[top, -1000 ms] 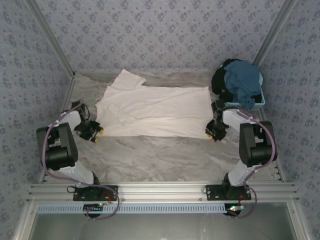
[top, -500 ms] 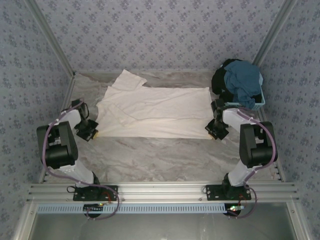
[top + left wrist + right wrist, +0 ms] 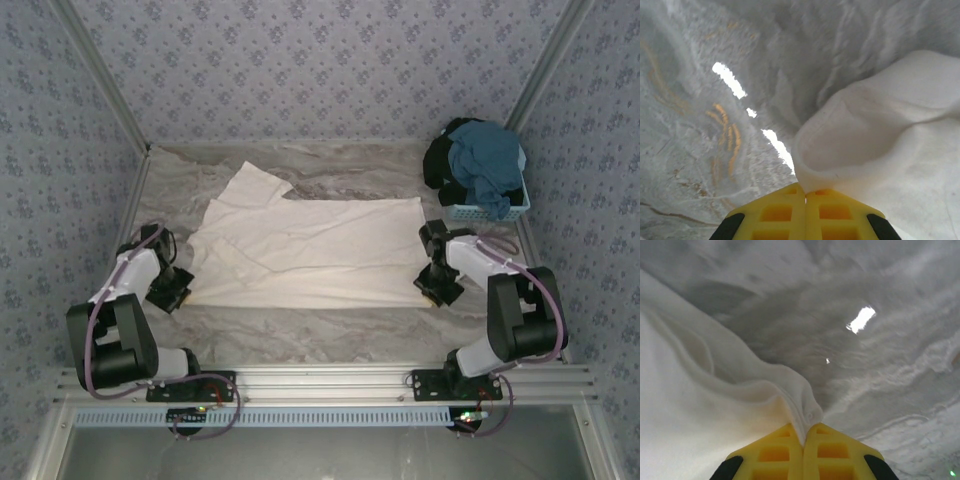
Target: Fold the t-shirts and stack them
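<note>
Left hand (image 3: pixel 805 192) clamps the cream t-shirt (image 3: pixel 310 250) at its near-left corner, right hand (image 3: pixel 804 432) at its near-right corner. Bare table (image 3: pixel 320 330) runs along the near edge; teal and black t-shirts (image 3: pixel 485 165) sit far-right.

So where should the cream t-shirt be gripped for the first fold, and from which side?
Probably by its two near corners, one per arm, coming in low from the outer ends. The cream t-shirt lies spread flat, its long near edge facing the arms, so those corners are free to pinch. The left gripper and right gripper are shut on them.
</note>
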